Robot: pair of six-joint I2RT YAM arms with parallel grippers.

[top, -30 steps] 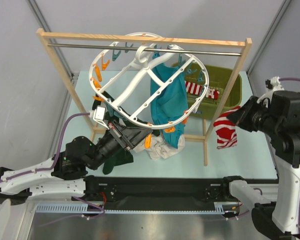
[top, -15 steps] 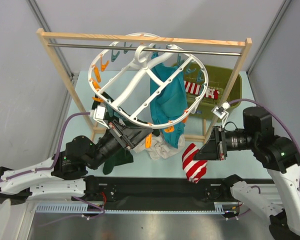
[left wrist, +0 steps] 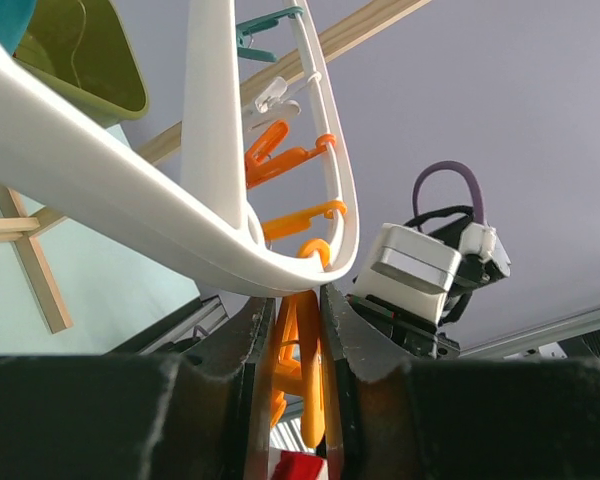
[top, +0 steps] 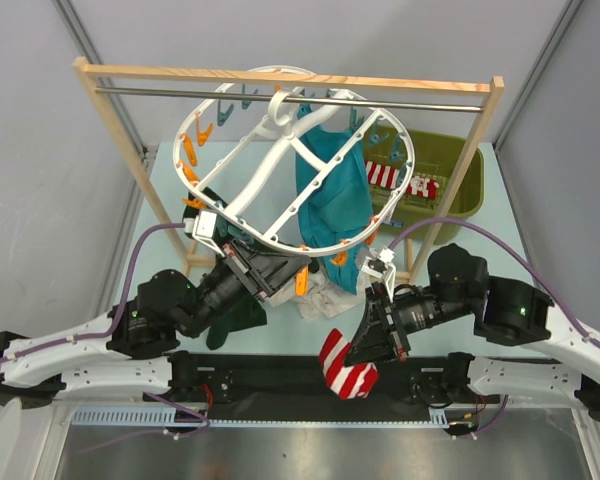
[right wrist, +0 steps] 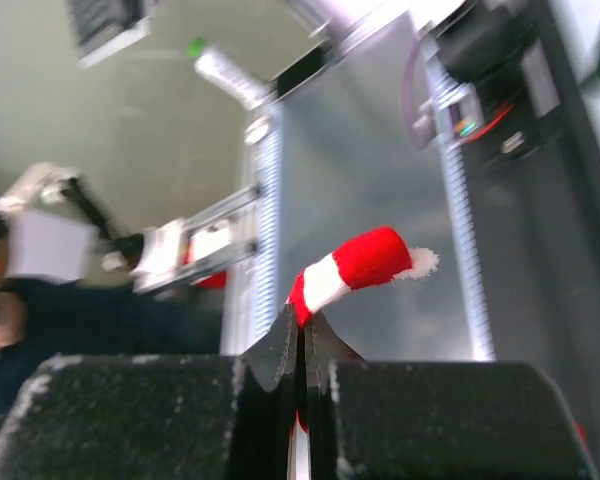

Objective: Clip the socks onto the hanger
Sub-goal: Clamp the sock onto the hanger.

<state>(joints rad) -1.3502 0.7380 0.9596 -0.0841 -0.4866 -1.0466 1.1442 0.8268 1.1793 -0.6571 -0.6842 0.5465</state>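
The round white hanger [top: 242,232] hangs tilted from the rack rod, with orange and teal clips on its rim. My left gripper [top: 286,275] is at its near rim, shut on an orange clip [top: 300,283]. In the left wrist view the jaws pinch that clip [left wrist: 308,370] just under the white rim [left wrist: 130,205], with my left gripper [left wrist: 292,335] below it. My right gripper [top: 366,333] is shut on a red-and-white striped sock [top: 346,370], which hangs over the front rail, right of the clip. In the right wrist view the sock [right wrist: 355,268] sticks out past my right gripper [right wrist: 300,335]. More striped socks [top: 390,178] lie in the bin.
A wooden rack [top: 110,140] with a metal rod [top: 430,105] holds the hanger. A teal garment [top: 338,195] hangs from the hanger. An olive bin [top: 462,175] stands at the back right. A dark green garment [top: 238,318] and a pale cloth [top: 325,297] lie under the hanger.
My right arm has swung from the far right to the front centre, carrying the sock leftwards and down. My left gripper stays on the orange clip; the hanger has shifted slightly.
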